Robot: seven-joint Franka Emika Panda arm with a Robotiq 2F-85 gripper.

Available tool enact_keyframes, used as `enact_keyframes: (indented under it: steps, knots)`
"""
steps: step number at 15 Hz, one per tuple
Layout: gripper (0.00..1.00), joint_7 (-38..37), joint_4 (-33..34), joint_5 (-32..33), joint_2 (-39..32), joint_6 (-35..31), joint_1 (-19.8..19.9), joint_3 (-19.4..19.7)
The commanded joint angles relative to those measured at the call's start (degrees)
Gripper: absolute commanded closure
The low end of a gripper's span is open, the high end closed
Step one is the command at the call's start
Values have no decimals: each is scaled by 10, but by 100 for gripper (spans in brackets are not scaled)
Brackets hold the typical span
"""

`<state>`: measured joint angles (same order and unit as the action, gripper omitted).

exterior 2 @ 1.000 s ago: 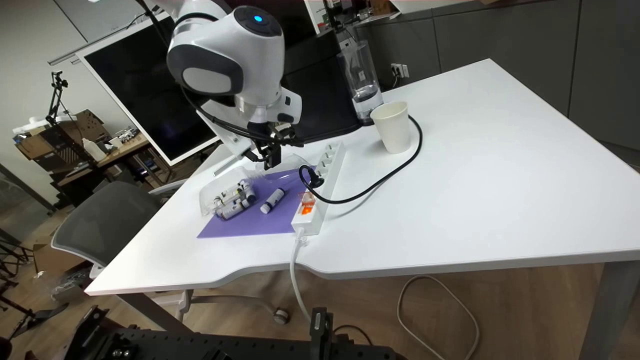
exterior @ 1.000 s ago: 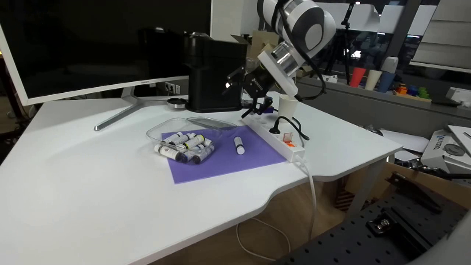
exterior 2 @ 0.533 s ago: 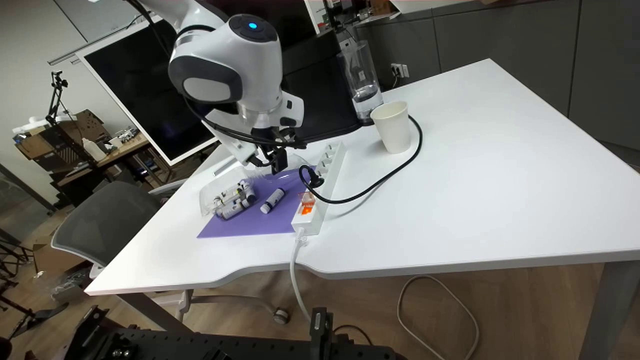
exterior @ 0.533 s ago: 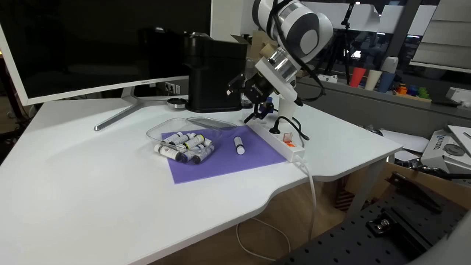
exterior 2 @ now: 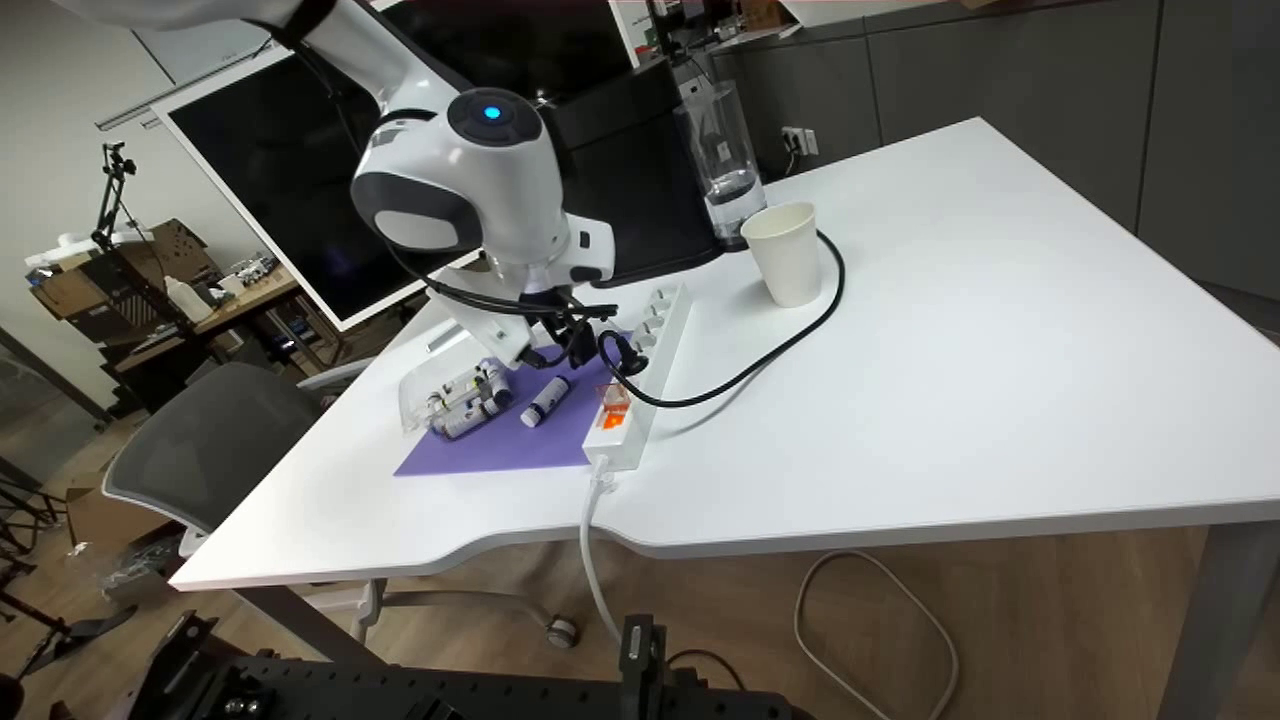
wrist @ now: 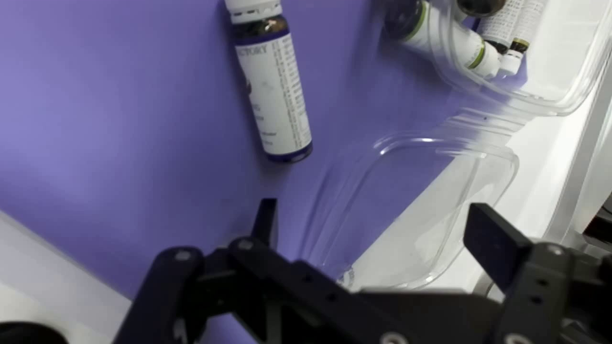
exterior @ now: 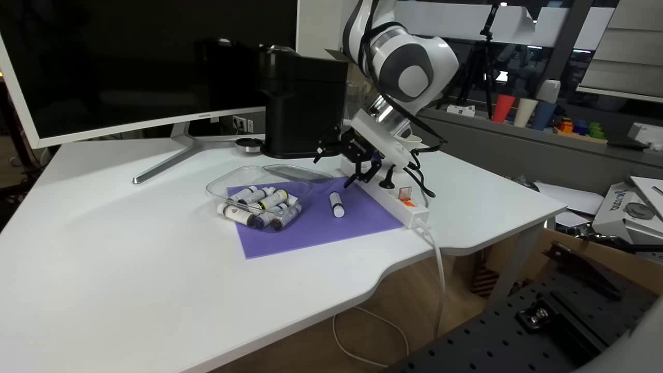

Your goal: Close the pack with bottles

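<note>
Between power strip (exterior: 388, 200) and pack (exterior: 247, 176) (one loose bottle (exterior: 336, 203) there too), the hand (wrist: 375, 222) hangs, jaws apart.

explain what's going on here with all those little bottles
A white robot arm holds its open, empty black jaws near a flat purple mat. Small, white-labelled, cylindrical bottles crowd a clear plastic pack, perhaps not all inside; a lone bottle lies apart. The clear plastic lid is open, so the pack isn't closed yet.
</note>
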<state>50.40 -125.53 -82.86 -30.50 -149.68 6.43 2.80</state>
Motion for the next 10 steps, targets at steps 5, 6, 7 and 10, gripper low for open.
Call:
enact_keyframes:
  steps: [5, 6, 7, 10]
  knots:
    - [0, 82, 43, -77, -37, -18, 4, -16]
    - [0, 88, 48, -85, -41, -14, 6, -17]
    - [0, 94, 52, -94, -44, -10, 7, -18]
    - [0, 114, 66, -121, -54, 8, 13, -20]
